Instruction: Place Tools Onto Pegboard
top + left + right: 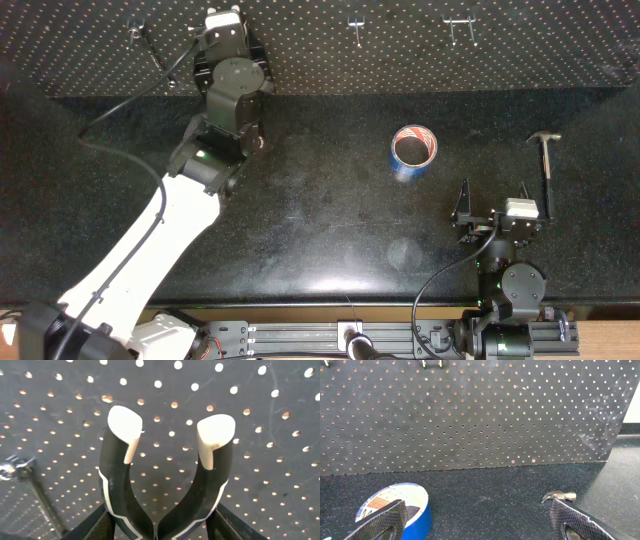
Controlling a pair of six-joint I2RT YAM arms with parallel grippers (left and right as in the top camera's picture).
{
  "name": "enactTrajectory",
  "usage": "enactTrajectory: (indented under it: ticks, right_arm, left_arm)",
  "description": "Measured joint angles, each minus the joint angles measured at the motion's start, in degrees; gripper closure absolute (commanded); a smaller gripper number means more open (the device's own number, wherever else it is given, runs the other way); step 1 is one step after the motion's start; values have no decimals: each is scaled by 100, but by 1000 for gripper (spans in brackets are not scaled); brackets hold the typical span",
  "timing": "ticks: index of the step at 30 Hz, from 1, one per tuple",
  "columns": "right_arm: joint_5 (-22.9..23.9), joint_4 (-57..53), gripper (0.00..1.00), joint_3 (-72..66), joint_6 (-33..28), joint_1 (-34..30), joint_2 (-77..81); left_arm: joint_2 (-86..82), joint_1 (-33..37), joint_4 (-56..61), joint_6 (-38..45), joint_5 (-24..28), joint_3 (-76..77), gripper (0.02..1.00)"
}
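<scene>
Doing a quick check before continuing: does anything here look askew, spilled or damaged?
Nothing stands out. The blue tape roll and the hammer lie intact on the black table, nothing spilled; the left gripper holds a tool with black, white-tipped handles at the pegboard.

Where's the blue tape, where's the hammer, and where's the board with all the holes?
blue tape (419, 519): right wrist view, on its blue outer side.
hammer (546, 172): top view, on its handle.
pegboard (400, 60): top view, on a bare holed patch.
</scene>
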Motion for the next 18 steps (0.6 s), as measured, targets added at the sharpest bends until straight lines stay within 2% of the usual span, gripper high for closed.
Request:
enactTrajectory:
  ticks: [7,18]
  right_arm:
    - [-2,0,62,0,0,0,0]
    - [-2,0,62,0,2,0,0]
  left_arm:
    - [74,0,1034,17,20,-433,989]
    - [164,0,1388,17,20,-756,989]
